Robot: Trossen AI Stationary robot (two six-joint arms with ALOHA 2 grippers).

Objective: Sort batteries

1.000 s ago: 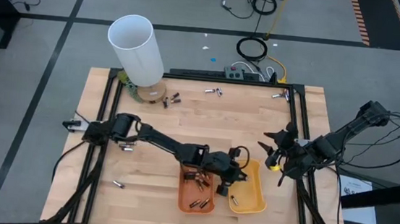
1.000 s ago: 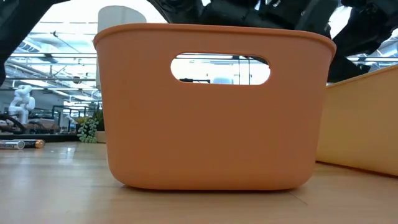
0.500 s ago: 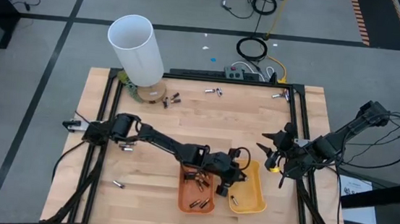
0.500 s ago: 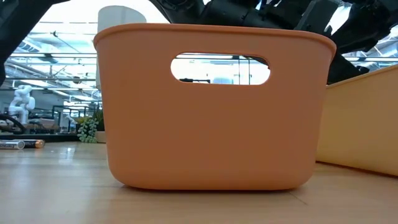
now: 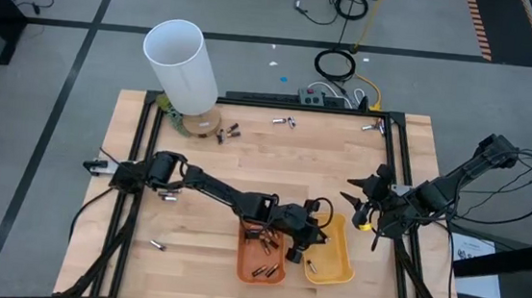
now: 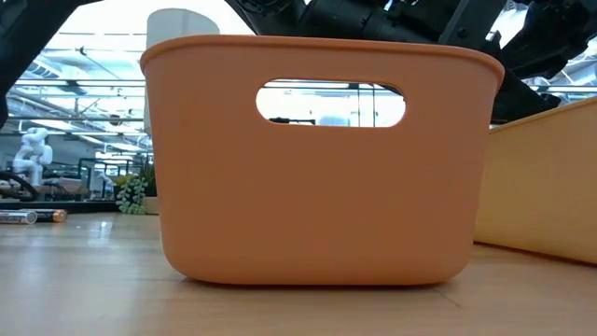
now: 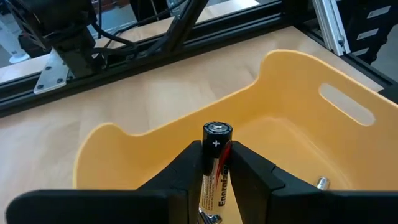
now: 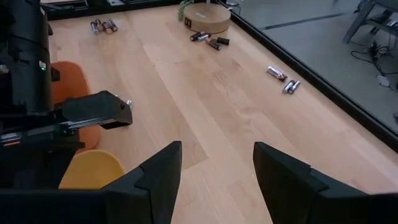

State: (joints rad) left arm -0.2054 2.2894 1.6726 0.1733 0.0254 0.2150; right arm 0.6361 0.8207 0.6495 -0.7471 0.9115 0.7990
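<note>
On the wooden worktop (image 5: 246, 157), an orange tray (image 5: 261, 257) and a yellow tray (image 5: 335, 263) sit side by side near the front edge. The left claw (image 7: 214, 163) holds a black Energizer battery (image 7: 215, 163) upright between its fingers above the yellow tray; the right claw (image 8: 214, 163) waits open near the right edge.

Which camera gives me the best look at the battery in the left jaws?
The left wrist view: the battery stands upright between the left gripper jaws, above the yellow tray. The high view only shows that gripper over the trays; the low view doesn't show the battery, and the right wrist view shows only its tip.
</note>
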